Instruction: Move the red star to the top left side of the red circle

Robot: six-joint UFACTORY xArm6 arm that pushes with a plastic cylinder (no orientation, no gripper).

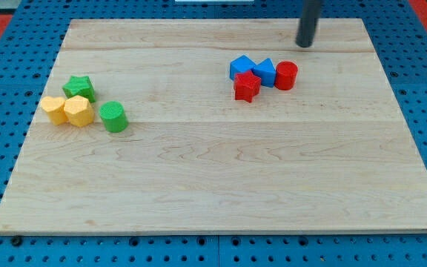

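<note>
Wooden board (213, 170) | red star (247, 86) below-left of my tip (305, 44), apart | no hand, seemingly nothing held

Bright, even light floods the wooden board (213, 163), seemingly from overhead, no glare on the pale grain. Shadows stay short and soft: a faint one hugs the green cylinder (113, 117) at its base, another sits under the red star (246, 86). The rod at one o'clock looks slightly blurred, my tip (305, 44) soft-edged. Board edges run straight, little distortion. Colours read saturated, mildly grainy.
</note>
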